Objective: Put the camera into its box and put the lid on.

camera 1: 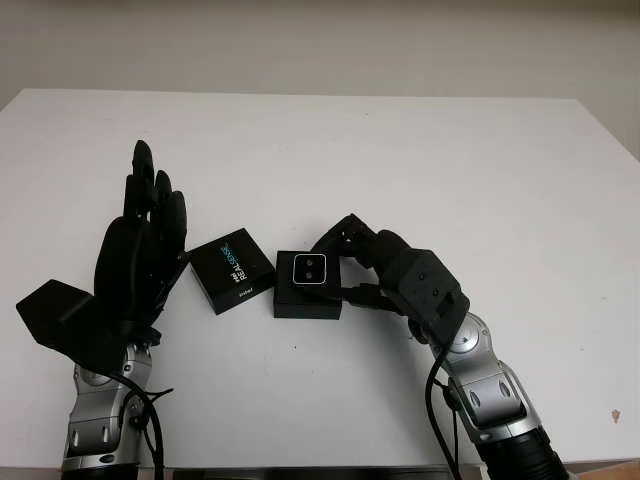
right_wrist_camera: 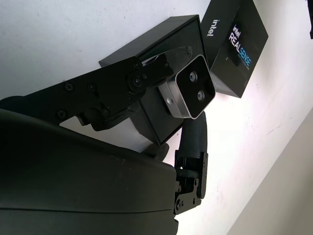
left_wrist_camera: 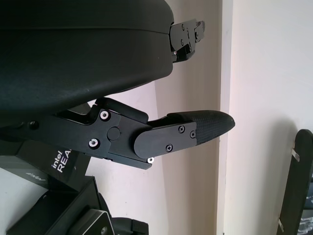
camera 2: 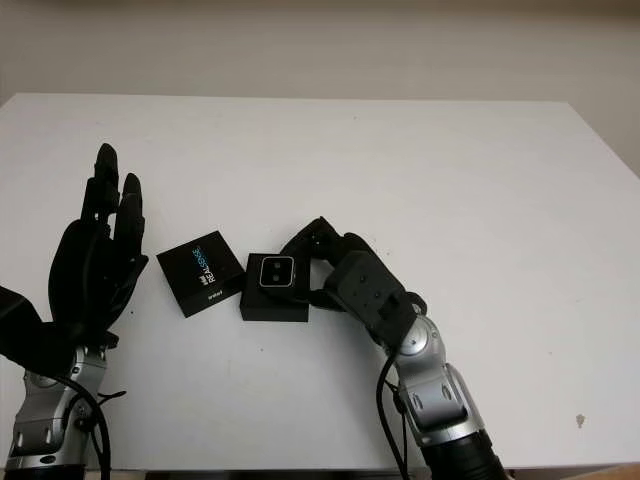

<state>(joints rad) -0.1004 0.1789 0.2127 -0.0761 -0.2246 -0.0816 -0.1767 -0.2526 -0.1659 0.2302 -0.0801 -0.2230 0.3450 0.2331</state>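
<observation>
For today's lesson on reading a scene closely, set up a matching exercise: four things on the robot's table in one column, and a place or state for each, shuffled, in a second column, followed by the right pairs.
Column one:
1. camera
2. lid with the printed lettering
3. left hand
4. box

Column two:
a. open, raised beside the lid
b. lying on the table between the left hand and the box
c. black, on the table under the camera
d. gripped by the right hand over the box

Pairs: 1-d, 2-b, 3-a, 4-c
</observation>
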